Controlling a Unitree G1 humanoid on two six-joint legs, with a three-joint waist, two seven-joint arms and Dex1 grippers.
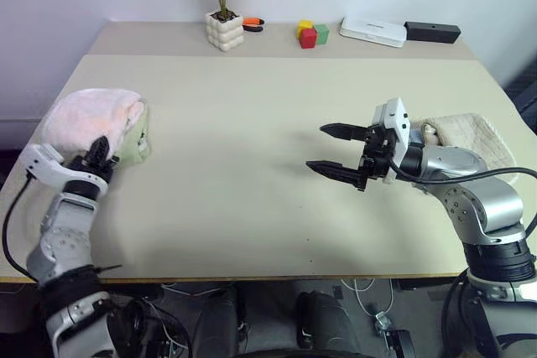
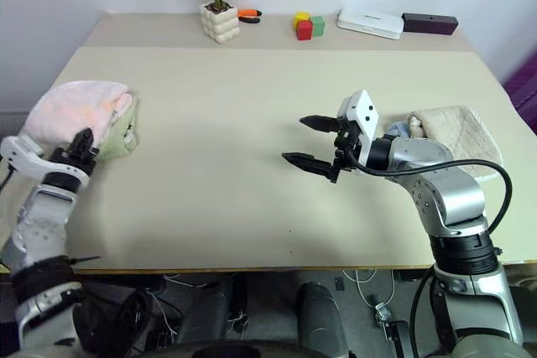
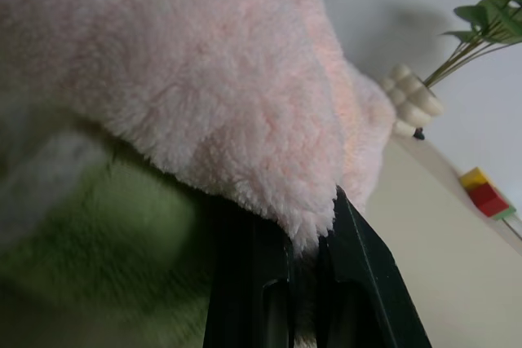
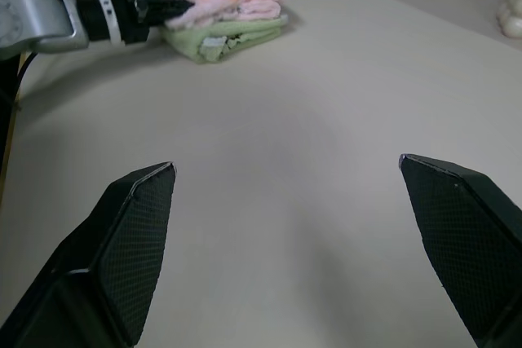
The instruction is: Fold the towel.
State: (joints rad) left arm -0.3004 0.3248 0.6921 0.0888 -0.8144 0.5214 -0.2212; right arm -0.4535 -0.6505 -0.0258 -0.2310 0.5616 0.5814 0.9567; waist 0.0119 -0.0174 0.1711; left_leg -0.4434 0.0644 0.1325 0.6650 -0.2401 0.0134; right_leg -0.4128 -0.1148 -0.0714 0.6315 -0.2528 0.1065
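The towel [image 1: 88, 115], pale pink and fluffy, lies bunched in a folded heap at the table's left edge, resting on a light green folded towel [image 1: 134, 144]. My left gripper [image 1: 99, 150] sits at the heap's near edge, shut on the towel; in the left wrist view the pink edge [image 3: 204, 79] drapes over the two black fingers [image 3: 253, 275] and into the slit between them. My right gripper [image 1: 316, 147] hovers over bare table right of centre, open wide, pointing left with nothing between its fingers [image 4: 130, 226].
A beige towel [image 1: 466, 136] lies at the right edge behind my right wrist. Along the far side stand a potted plant [image 1: 224, 23], coloured blocks [image 1: 310, 33], a white box [image 1: 373, 31] and a black box [image 1: 432, 32]. The tabletop [image 1: 252, 190] is tan.
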